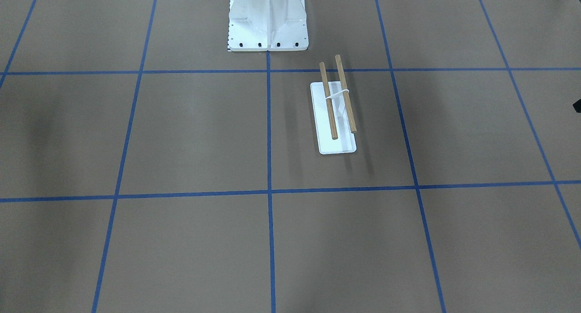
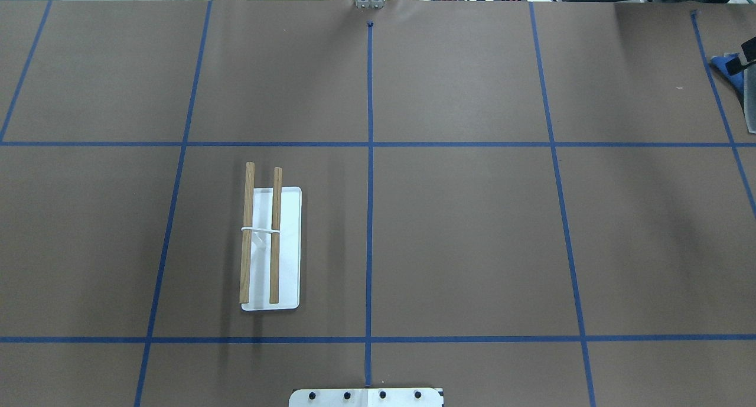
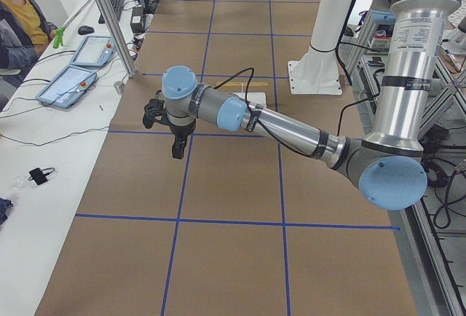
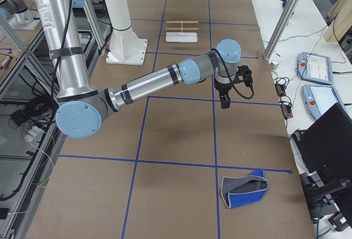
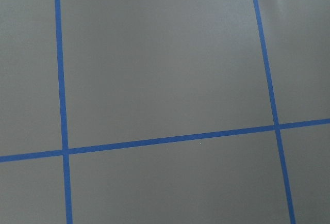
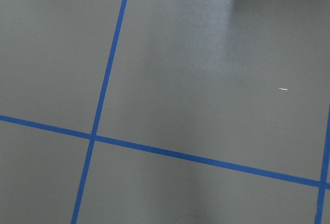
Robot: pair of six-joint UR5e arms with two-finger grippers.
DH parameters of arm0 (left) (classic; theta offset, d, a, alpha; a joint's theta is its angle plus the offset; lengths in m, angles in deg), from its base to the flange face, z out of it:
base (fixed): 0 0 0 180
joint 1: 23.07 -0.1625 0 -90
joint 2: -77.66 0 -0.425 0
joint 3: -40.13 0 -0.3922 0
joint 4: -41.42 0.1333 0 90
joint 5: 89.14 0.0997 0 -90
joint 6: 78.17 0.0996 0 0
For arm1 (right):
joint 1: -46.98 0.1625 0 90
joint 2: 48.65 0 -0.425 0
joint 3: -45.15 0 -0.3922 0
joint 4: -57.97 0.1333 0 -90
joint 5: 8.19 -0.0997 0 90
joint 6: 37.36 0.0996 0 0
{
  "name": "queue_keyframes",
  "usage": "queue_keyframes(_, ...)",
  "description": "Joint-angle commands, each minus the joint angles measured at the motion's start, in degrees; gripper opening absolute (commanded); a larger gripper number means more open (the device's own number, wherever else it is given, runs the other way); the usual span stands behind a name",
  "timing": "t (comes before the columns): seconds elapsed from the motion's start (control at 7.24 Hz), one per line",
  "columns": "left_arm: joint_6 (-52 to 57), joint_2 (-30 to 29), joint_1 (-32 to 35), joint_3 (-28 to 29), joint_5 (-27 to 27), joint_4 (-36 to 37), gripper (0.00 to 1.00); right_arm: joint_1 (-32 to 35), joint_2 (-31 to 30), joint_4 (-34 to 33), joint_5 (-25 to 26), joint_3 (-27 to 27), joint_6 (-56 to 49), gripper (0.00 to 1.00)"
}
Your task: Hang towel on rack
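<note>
The rack (image 2: 269,241) stands bare on the brown table, two wooden rods over a white base plate; it also shows in the front view (image 1: 336,108) and both side views (image 3: 251,97) (image 4: 181,30). The towel (image 4: 245,191) lies crumpled, blue and grey, near the table's right end, far from the rack; it sits at the overhead view's right edge (image 2: 729,64). My left gripper (image 3: 177,148) hangs above the table near the operators' edge. My right gripper (image 4: 225,102) hangs likewise, well short of the towel. Both are open. Both wrist views show only table.
The big white bolted pedestal (image 1: 268,22) stands behind the rack. Metal posts (image 4: 283,18) (image 3: 109,21) rise at the table's far edge. Tablets (image 3: 69,83) and a seated operator (image 3: 18,17) are beyond that edge. A black laptop (image 4: 330,140) sits near the towel.
</note>
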Motion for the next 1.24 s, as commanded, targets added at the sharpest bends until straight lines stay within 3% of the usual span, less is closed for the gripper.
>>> queue_keyframes(0.0, -0.2, -0.7, -2.1, 1.7, 0.2, -2.4, 0.98, -2.8, 1.0, 0.1, 6.5, -0.1, 3.0, 1.00)
queue_keyframes(0.41, -1.0, -0.5, -2.3, 1.9, 0.0, -2.7, 0.98, -4.2, 1.2, 0.1, 8.6, -1.5, 2.2, 1.00)
queue_keyframes(0.97, -3.8, -1.6, -2.4, 3.2, 0.1, -2.8, 0.98, -4.3, 11.9, 1.4, 14.3, -18.3, -3.5, 0.98)
queue_keyframes(1.11, -3.6, -1.7, -2.5, 3.2, 0.1, -2.8, 0.98, -4.2, 12.1, 8.9, 16.6, -24.0, -3.7, 0.97)
